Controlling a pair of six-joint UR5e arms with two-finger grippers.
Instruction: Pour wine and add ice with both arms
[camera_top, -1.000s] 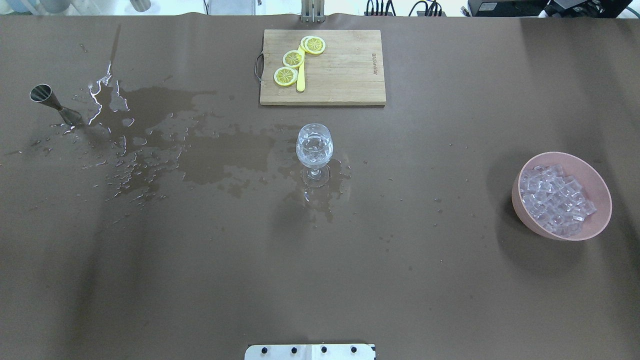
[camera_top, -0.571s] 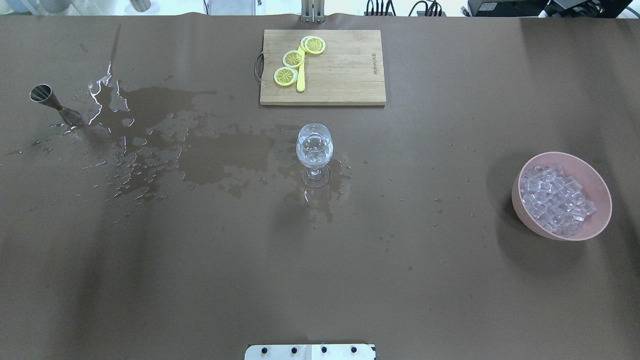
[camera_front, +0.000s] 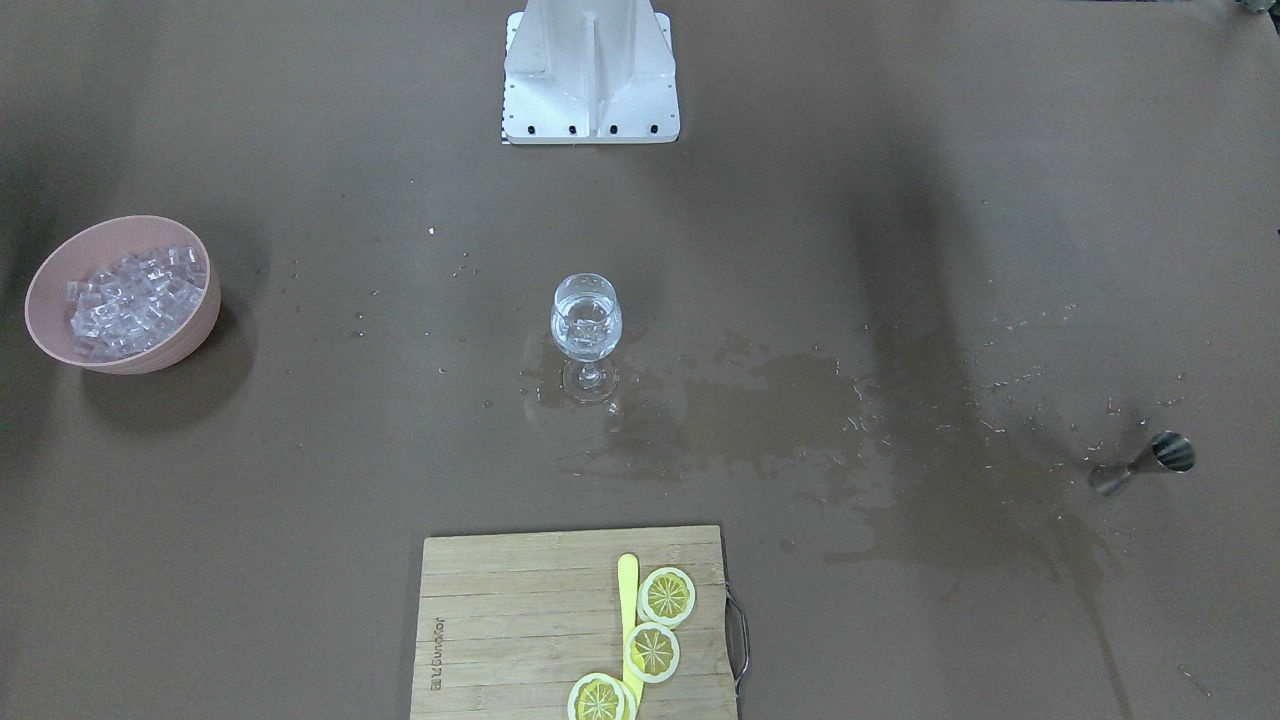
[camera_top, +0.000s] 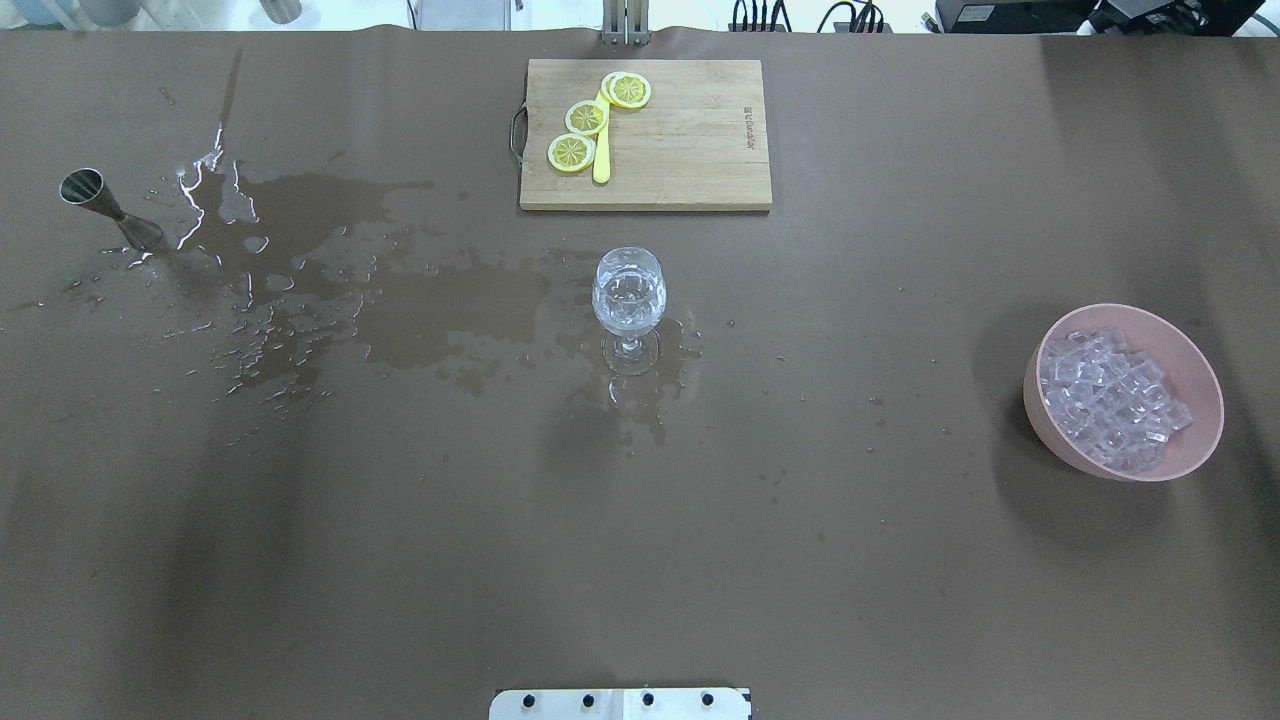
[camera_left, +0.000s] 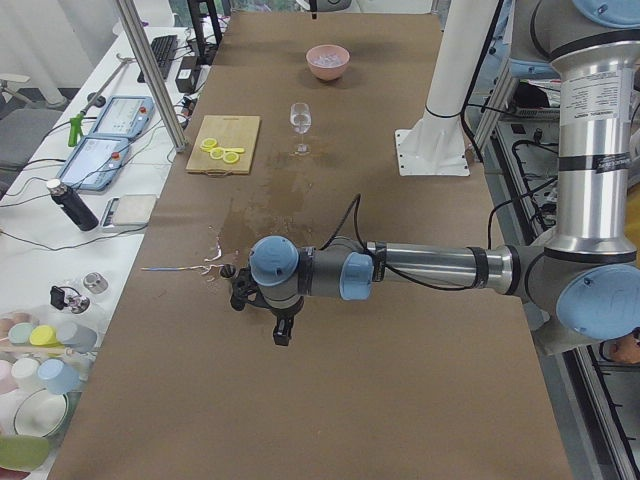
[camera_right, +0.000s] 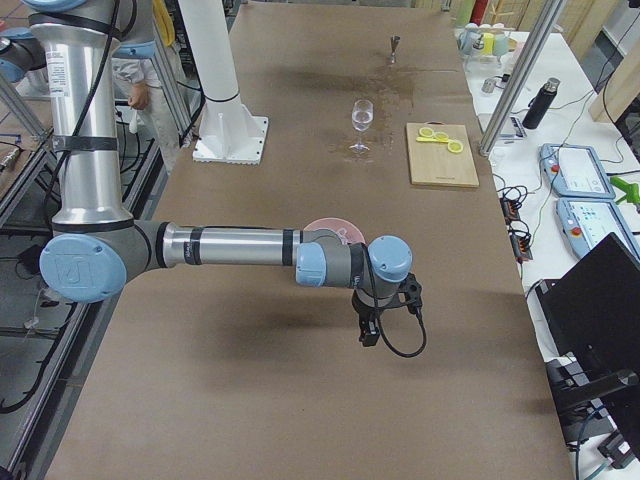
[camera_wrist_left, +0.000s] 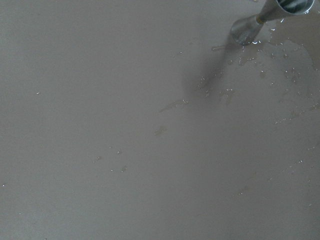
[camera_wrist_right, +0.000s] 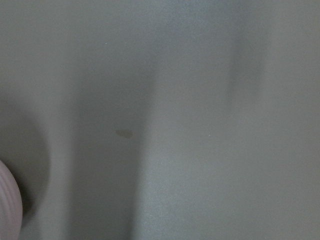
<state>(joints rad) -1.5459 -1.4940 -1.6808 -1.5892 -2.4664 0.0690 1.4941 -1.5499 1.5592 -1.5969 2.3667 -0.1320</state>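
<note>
Nothing on the desk (camera_top: 640, 560) has shifted over the last second. Wine (camera_top: 628, 308) sits in the glass (camera_top: 629, 270) at the desk's middle. A wet patch (camera_top: 330, 260) spreads from there toward the left edge, where a metal measuring cup (camera_top: 110, 208) stands. Ice (camera_top: 1105, 400) fills the pink bowl (camera_top: 1130, 465) near the right edge, well apart from the glass with bare desk between. A cutting board (camera_top: 690, 140) with lemon slices (camera_top: 586, 117) lies close to the far edge. The left gripper (camera_left: 283, 338) hangs over the desk's left end near the measuring cup, and the right gripper (camera_right: 366, 338) hangs over the right end beside the bowl. I cannot tell whether their jaws are spread or closed.
</note>
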